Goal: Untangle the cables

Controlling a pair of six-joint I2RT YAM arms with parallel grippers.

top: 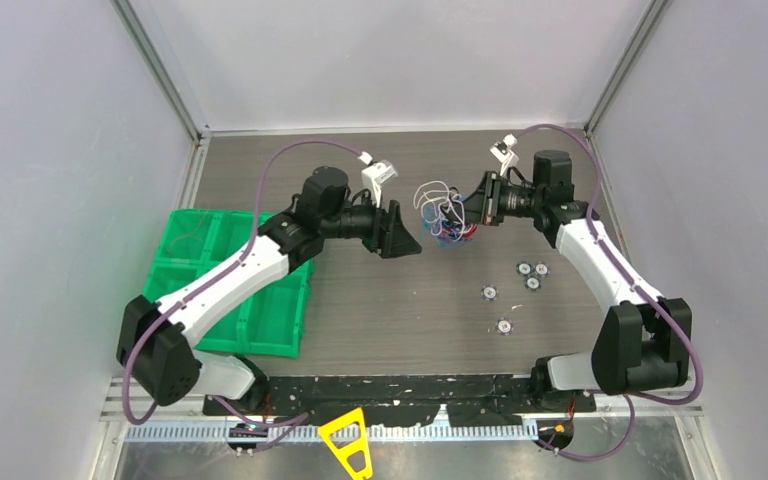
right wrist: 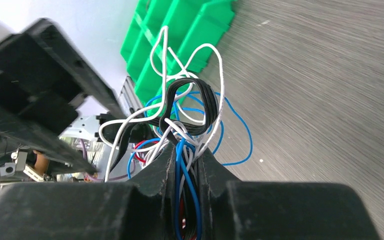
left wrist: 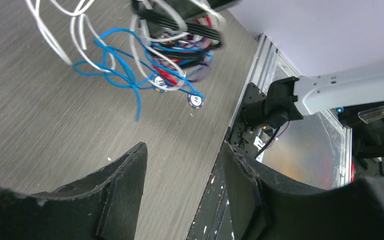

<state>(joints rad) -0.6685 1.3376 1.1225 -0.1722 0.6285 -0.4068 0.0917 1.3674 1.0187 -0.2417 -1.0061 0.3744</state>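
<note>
The cables [top: 443, 214] form a bunched ball of white, blue, red and black wires, lifted off the table at centre back. My right gripper [top: 468, 212] reaches in from the right and is shut on the cables. In the right wrist view, blue, white and red strands run between the right gripper [right wrist: 186, 150] jaws, and loops of the cables [right wrist: 187, 107] fan out above. My left gripper [top: 412, 238] stands open just left of the ball, apart from it. In the left wrist view the left gripper [left wrist: 182, 160] holds nothing, and the cables [left wrist: 165, 55] hang ahead of it.
A green compartment bin [top: 230, 285] sits at the left, also seen in the right wrist view as the green bin [right wrist: 180, 30]. Several small round discs [top: 532, 270] lie on the table right of centre. A yellow tool [top: 348, 440] lies at the near edge.
</note>
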